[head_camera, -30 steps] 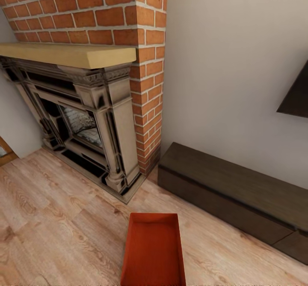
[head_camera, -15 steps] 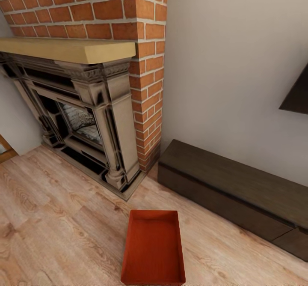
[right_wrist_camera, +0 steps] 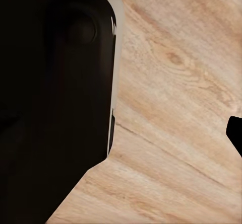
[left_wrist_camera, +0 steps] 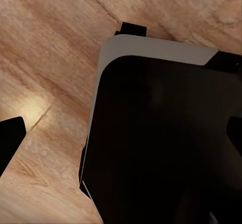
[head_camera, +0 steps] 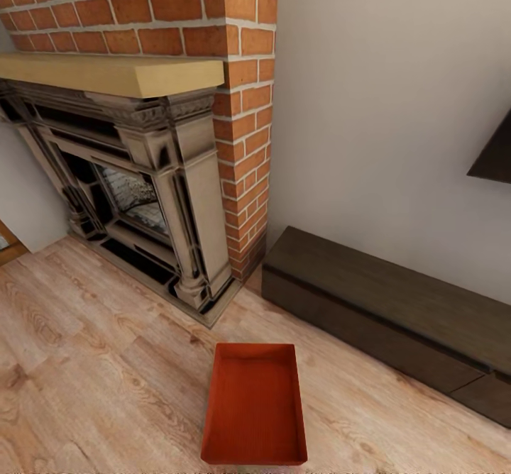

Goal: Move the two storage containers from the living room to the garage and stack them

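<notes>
One orange-red storage container (head_camera: 254, 406) lies empty on the light wood-plank floor (head_camera: 92, 360) of the living room, low in the middle of the head view, its long side pointing away from me. In the left wrist view my left gripper (left_wrist_camera: 126, 143) hangs open over the planks, with a dark fingertip (left_wrist_camera: 10, 141) at each side edge and nothing between them. In its own wrist view my right gripper (right_wrist_camera: 121, 133) also stands open, one fingertip (right_wrist_camera: 236, 133) showing at the frame's edge. Neither gripper is near the container.
A red-brick fireplace (head_camera: 142, 176) with a dark carved surround stands beyond the container to the left. A long low dark bench (head_camera: 383, 311) runs along the white wall at the right, under a black screen (head_camera: 493, 155). My own dark base (left_wrist_camera: 161, 148) shows under both wrists.
The whole head picture has slid upward, so the camera moved; the container's near wall is now fully in frame. The container itself has not moved on the floor.
</notes>
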You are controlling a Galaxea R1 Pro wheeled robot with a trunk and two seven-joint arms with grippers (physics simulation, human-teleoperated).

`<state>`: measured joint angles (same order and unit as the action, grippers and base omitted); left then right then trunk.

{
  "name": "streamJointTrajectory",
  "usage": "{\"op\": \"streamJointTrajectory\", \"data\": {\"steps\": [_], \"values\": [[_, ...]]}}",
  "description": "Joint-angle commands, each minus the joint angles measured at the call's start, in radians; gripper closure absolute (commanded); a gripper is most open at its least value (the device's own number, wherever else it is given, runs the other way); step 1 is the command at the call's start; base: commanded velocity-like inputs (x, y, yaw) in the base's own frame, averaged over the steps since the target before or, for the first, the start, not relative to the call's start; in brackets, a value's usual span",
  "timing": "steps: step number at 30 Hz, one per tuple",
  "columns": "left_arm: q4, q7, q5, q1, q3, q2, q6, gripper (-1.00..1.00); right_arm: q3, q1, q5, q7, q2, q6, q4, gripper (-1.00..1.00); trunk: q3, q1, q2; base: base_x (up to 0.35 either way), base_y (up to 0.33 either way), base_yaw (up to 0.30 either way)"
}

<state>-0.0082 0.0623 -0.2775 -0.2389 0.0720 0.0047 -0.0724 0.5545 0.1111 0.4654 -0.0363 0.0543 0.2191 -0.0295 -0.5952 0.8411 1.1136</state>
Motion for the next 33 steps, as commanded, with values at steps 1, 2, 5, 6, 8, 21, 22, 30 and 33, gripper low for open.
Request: {"op": "streamJointTrajectory", "data": {"steps": [1, 2, 5, 6, 8, 21, 22, 30, 33], "values": [[0.000, 0.002, -0.008, 0.000, 0.008, 0.000, -0.003, -1.00, 0.008, 0.001, 0.007, 0.000, -0.001, 0.005, -0.003, -1.00, -0.002, 0.000, 0.000, 0.000, 0.000, 0.000], [0.000, 0.002, -0.008, 0.000, 0.008, 0.000, -0.003, -1.00, 0.008, 0.001, 0.007, 0.000, -0.001, 0.005, -0.003, -1.00, -0.004, 0.000, 0.000, 0.000, 0.000, 0.000], [0.000, 0.002, -0.008, 0.000, 0.008, 0.000, -0.003, -1.00, 0.008, 0.001, 0.007, 0.000, -0.001, 0.005, -0.003, -1.00, -0.009, 0.000, 0.000, 0.000, 0.000, 0.000], [0.000, 0.002, -0.008, 0.000, 0.008, 0.000, -0.003, -1.00, 0.008, 0.001, 0.007, 0.000, -0.001, 0.005, -0.003, -1.00, -0.010, 0.000, 0.000, 0.000, 0.000, 0.000], [0.000, 0.002, -0.008, 0.000, 0.008, 0.000, -0.003, -1.00, 0.008, 0.001, 0.007, 0.000, -0.001, 0.005, -0.003, -1.00, -0.014, 0.000, 0.000, 0.000, 0.000, 0.000], [0.000, 0.002, -0.008, 0.000, 0.008, 0.000, -0.003, -1.00, 0.008, 0.001, 0.007, 0.000, -0.001, 0.006, -0.003, -1.00, -0.034, 0.000, 0.000, 0.000, 0.000, 0.000], [0.000, 0.002, -0.008, 0.000, 0.008, 0.000, -0.003, -1.00, 0.008, 0.001, 0.007, 0.000, -0.001, 0.006, -0.003, -1.00, -0.036, 0.000, 0.000, 0.000, 0.000, 0.000], [0.000, 0.002, -0.008, 0.000, 0.008, 0.000, -0.003, -1.00, 0.008, 0.001, 0.007, 0.000, -0.001, 0.005, -0.003, -1.00, -0.049, 0.000, 0.000, 0.000, 0.000, 0.000], [0.000, 0.002, -0.008, 0.000, 0.008, 0.000, -0.003, -1.00, 0.008, 0.001, 0.007, 0.000, -0.001, 0.005, -0.003, -1.00, -0.053, 0.000, 0.000, 0.000, 0.000, 0.000]]}}
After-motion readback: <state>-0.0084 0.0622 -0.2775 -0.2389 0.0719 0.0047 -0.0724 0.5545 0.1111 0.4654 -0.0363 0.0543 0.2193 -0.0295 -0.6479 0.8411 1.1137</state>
